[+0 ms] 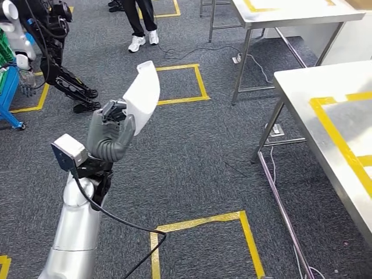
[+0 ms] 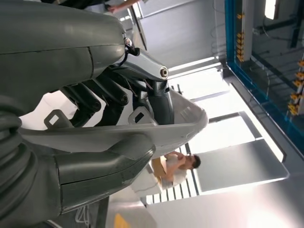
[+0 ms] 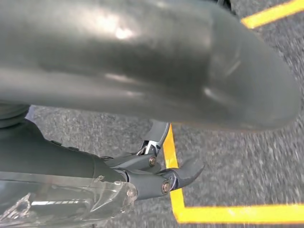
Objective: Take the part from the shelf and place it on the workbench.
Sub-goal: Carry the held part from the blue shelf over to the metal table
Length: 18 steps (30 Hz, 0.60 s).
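Left robot hand [image 1: 110,136] raised, gripping the white part [image 1: 142,96].

Left robot hand [image 1: 110,135] raised at about 9 o'clock of the head view, holding the part [image 1: 143,97], which sticks up toward 1 o'clock from the fingers. Table [image 1: 307,87] sits at 3 o'clock, its legs on the floor [image 1: 197,157]. A 2nd table [image 1: 263,17] stands behind it at 1 o'clock. Person's feet [image 1: 143,39] at 12 o'clock, beyond a taped floor square [image 1: 199,81]. Another taped square [image 1: 246,229] at 6 o'clock. Another robot [image 1: 48,40] at 10 o'clock. Right robot hand [image 3: 157,175] hangs over floor tape.
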Available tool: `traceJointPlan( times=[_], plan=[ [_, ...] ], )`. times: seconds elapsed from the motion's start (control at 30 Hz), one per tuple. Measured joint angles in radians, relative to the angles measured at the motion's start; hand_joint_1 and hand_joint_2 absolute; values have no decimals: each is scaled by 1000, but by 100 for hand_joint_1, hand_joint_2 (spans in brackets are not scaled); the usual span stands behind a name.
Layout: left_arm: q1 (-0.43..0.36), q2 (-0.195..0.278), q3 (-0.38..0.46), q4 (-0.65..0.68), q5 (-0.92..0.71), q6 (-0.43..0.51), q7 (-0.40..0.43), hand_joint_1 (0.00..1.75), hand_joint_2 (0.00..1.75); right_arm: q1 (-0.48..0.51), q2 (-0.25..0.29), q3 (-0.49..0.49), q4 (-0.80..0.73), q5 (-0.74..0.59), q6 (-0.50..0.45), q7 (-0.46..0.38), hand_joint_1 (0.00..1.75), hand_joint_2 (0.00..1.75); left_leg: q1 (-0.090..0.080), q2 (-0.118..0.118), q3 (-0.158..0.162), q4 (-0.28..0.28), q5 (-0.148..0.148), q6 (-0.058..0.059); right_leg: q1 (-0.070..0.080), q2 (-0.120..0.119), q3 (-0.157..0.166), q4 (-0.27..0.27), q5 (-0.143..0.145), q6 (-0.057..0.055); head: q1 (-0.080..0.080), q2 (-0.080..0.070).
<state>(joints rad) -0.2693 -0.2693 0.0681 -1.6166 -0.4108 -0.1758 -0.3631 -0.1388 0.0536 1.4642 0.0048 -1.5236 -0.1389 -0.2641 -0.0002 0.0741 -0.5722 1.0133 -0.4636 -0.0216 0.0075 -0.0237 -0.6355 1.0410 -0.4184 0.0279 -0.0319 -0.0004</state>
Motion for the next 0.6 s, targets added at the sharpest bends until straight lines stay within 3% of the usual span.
traceJointPlan(
  times=[0.07,0.13,0.2,0.33,0.37,0.47,0.5,0.57,0.6],
  plan=[
    [-1,0,-10,-1,-9,-1,-7,175,175,1,-2,0,0,-1,0,5,0,0,3,-19,-10,27,-23,-11,-4,17,3,-7,4,-12,-1,0],
    [-2,3,-20,0,-33,6,-11,175,175,0,-3,0,0,-1,-2,16,0,0,4,-53,-57,129,-79,-16,-7,34,5,-11,7,-19,-4,0],
    [-1,4,-25,1,-49,12,-11,175,175,-1,-4,-1,0,-1,-4,21,0,0,4,-64,-102,219,-120,-17,-7,46,5,-11,7,-21,-5,0],
    [1,5,-26,2,-53,14,-11,175,175,0,-4,-2,0,-1,-6,23,0,0,4,-66,-124,258,-132,-17,-7,52,5,-11,6,-22,-5,0],
    [1,5,-28,3,-55,21,-7,175,175,1,-4,-3,0,-1,-9,27,0,0,4,-67,-130,263,-120,-17,-8,62,5,-11,7,-22,-5,0],
    [-4,5,-28,7,-63,67,45,175,175,3,-4,-30,0,-1,-26,46,0,0,12,-122,-49,71,-5,-11,-10,117,1,-6,9,-8,-4,0],
    [-7,4,-26,9,-64,75,65,175,175,4,-4,-40,0,-1,-29,48,0,0,13,-138,-20,7,19,-7,-11,131,-3,-7,12,0,-4,0],
    [-11,1,-22,13,-67,77,88,175,175,10,-4,-47,0,-1,-28,47,0,0,11,-129,-18,-1,18,4,-14,147,-11,-12,17,12,-5,0],
    [-12,-2,-21,16,-68,77,96,175,175,14,-5,-49,0,-1,-28,47,0,0,12,-120,-17,-3,20,10,-14,141,-15,-8,14,17,-4,0]
  ],
)
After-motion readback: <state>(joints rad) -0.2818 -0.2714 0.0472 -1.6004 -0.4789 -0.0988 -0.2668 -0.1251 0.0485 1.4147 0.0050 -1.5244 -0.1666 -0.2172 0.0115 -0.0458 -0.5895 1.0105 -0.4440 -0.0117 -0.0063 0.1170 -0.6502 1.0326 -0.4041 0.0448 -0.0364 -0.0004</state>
